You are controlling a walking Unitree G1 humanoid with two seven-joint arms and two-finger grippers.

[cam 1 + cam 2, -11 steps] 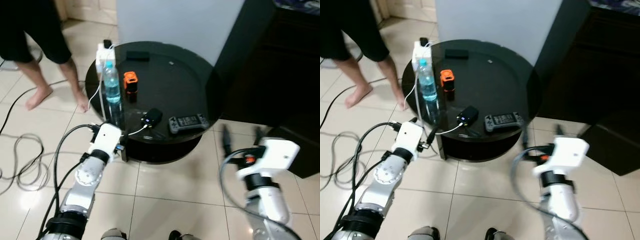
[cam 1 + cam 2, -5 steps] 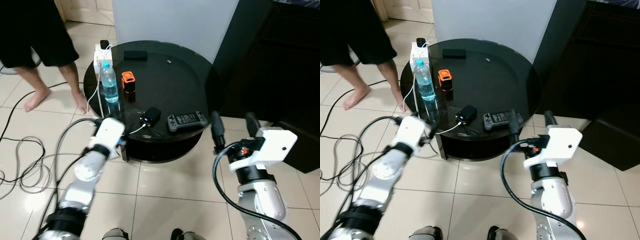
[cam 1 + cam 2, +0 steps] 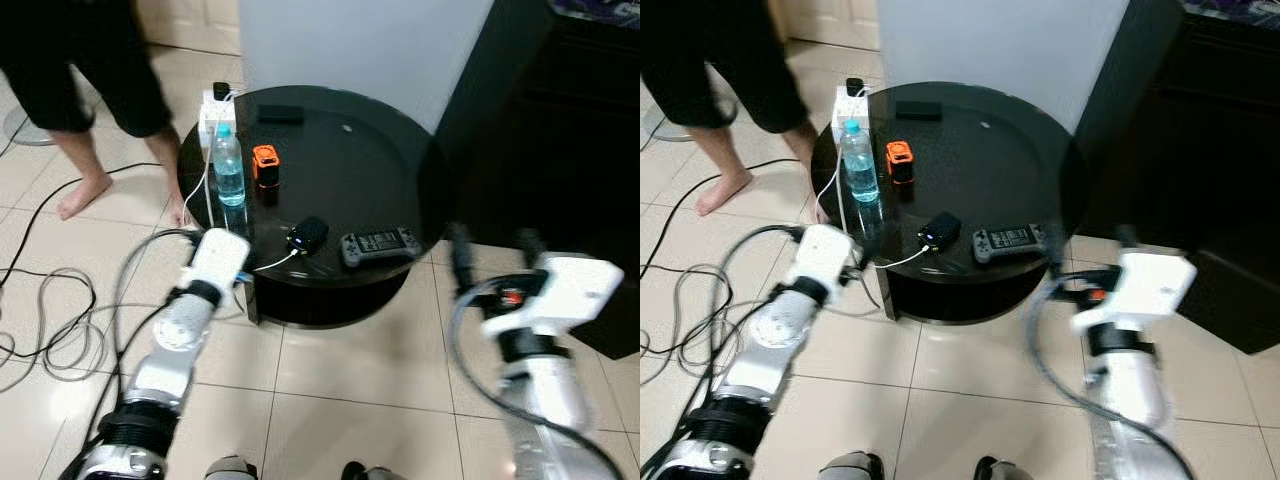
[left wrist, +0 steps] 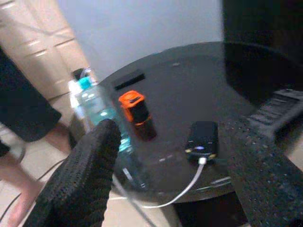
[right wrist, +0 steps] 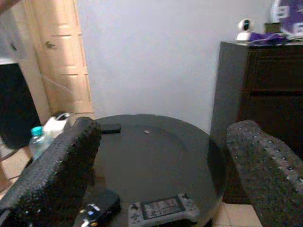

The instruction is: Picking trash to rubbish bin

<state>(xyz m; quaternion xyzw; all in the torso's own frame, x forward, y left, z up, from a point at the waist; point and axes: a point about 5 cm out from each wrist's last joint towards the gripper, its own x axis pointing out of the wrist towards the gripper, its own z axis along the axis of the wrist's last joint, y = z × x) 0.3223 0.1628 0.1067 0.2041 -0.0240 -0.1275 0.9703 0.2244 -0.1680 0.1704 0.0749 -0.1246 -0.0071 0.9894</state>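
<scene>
Head views: left gripper (image 3: pixel 862 262) at the near-left rim of the round black table (image 3: pixel 380 180), fingers mostly hidden behind the wrist. Water bottle (image 3: pixel 228 168) stands upright just beyond it. Right gripper (image 3: pixel 492 255) is blurred, off the table's near-right edge, fingers spread, nothing between them. Game controller (image 3: pixel 379 243) lies between the two grippers; phone (image 3: pixel 307 234) on its cable beside it. A person (image 3: pixel 90 70) stands barefoot on the tiled floor (image 3: pixel 330 400), past the left gripper.

Left wrist view: fingers (image 4: pixel 83 179) wide apart, empty. Bottle (image 4: pixel 97 113) directly ahead of one finger, orange device (image 4: pixel 136 112) just beyond.

Right wrist view: fingers (image 5: pixel 57 175) splayed, empty. Controller (image 5: pixel 163 209) is ahead between them. Dark cabinet (image 5: pixel 265 94) and wooden door (image 5: pixel 59 56) beyond.
</scene>
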